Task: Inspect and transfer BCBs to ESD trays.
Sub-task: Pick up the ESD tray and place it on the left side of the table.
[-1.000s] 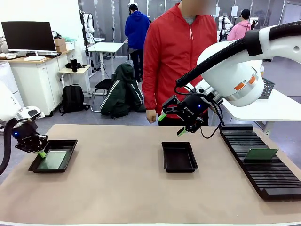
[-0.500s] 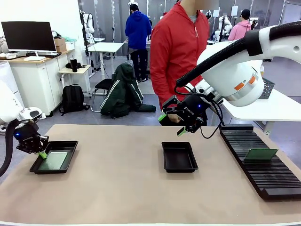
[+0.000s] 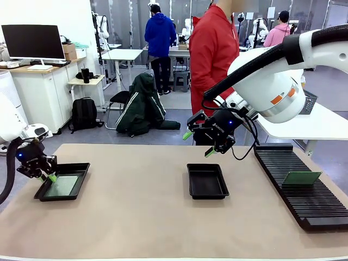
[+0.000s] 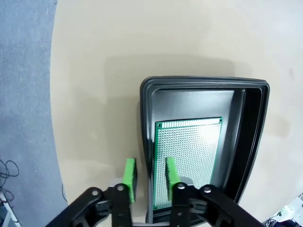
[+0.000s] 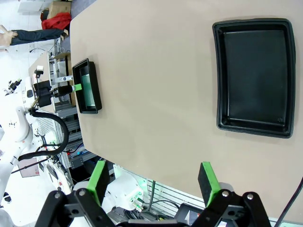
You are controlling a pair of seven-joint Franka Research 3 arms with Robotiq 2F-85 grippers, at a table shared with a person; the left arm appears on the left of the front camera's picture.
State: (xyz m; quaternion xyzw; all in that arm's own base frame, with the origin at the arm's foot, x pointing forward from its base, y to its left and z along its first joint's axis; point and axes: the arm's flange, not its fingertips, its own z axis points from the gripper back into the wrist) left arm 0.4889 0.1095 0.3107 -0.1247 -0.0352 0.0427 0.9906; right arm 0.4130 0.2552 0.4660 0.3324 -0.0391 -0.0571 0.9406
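Observation:
One BCB point(image 4: 189, 158), a green perforated board, lies flat inside the left ESD tray point(image 4: 203, 83), a shallow black tray near the table's left edge point(image 3: 76, 167). My left gripper point(image 4: 149, 176) is open just over that tray's near-left rim, its green pads either side of the rim and the board's edge, gripping nothing. It also appears low over that tray's left end in the front view point(image 3: 46, 175). The second ESD tray point(image 3: 207, 181) sits empty mid-table point(image 5: 253, 75). My right gripper point(image 3: 198, 142) hovers open above it, holding nothing point(image 5: 152, 182). Another BCB point(image 3: 302, 178) stands on edge in the rack.
A long black slotted rack point(image 3: 304, 201) runs along the table's right side. A person in a red jacket point(image 3: 212, 60) stands beyond the far edge. Bare tan tabletop point(image 3: 136, 206) lies between the two trays and in front of them.
My left gripper's fingers have opened and let go of the left tray's rim; the board still lies in the tray. The person has shifted to the right. My right arm has stayed put.

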